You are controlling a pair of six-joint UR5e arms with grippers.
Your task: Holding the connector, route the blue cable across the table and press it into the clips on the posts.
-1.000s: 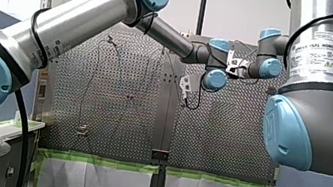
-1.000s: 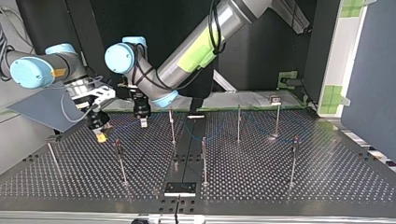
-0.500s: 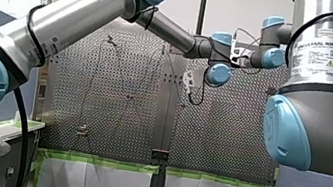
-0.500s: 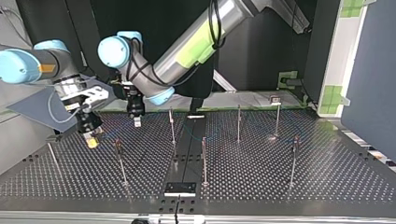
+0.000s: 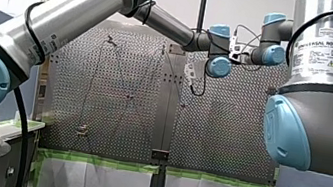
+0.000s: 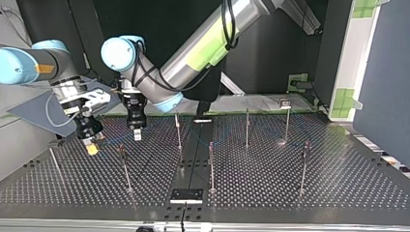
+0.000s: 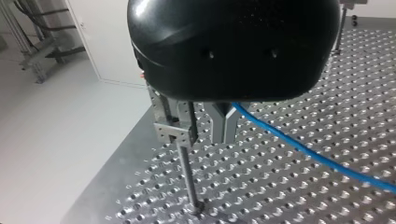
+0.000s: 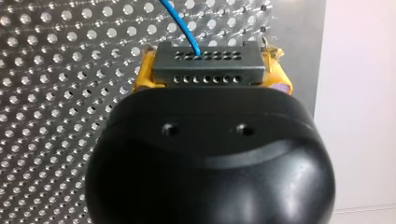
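My right end effector (image 8: pixel 208 70) is clamping the connector (image 8: pixel 219 67); my left end effector's (image 6: pixel 137 134) hold I cannot tell; the blue cable (image 7: pixel 299 144) is running beside a post (image 7: pixel 187 177), where snagging could tug the connector loose.

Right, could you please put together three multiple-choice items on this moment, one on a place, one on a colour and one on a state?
1. Where is the connector?
A) lying on the table
B) clipped onto a post
C) between my right gripper's pads

2. What colour is the cable leaving the connector?
A) red
B) blue
C) white

3. What is my right gripper's state?
A) shut on the connector
B) open and empty
C) shut on a post

Answers:
1 C: the right wrist view shows yellow pads on either side of it.
2 B: a blue strand leaves its holed face.
3 A: both pads press against the connector's sides.
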